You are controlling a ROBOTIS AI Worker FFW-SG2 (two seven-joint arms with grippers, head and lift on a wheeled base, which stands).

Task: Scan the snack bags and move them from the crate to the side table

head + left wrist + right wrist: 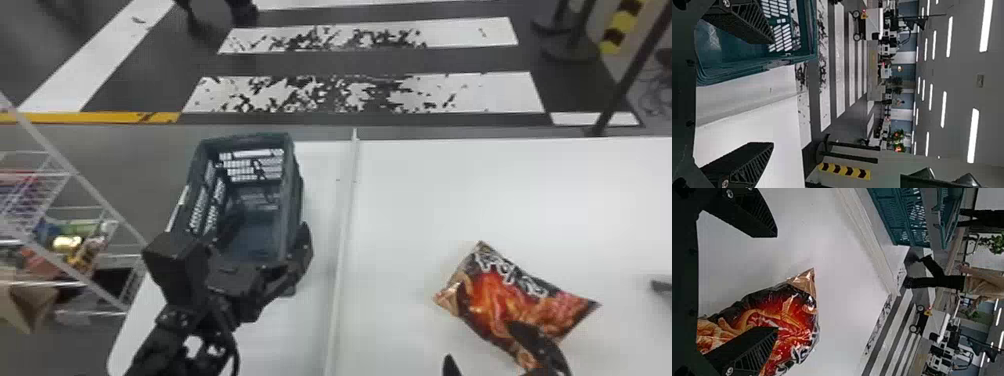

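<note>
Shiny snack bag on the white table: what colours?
The snack bag is mostly red, orange and black, clearest in the right wrist view.

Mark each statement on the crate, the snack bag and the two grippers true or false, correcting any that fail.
1. In the head view, the crate stands left of the snack bag. True.
2. The snack bag lies inside the crate. False: it lies on the white table.
3. The right gripper has its fingers apart. True.
4. The left gripper is shut. False: its fingers stand apart.
5. The crate has slotted openings in its walls. True.
</note>
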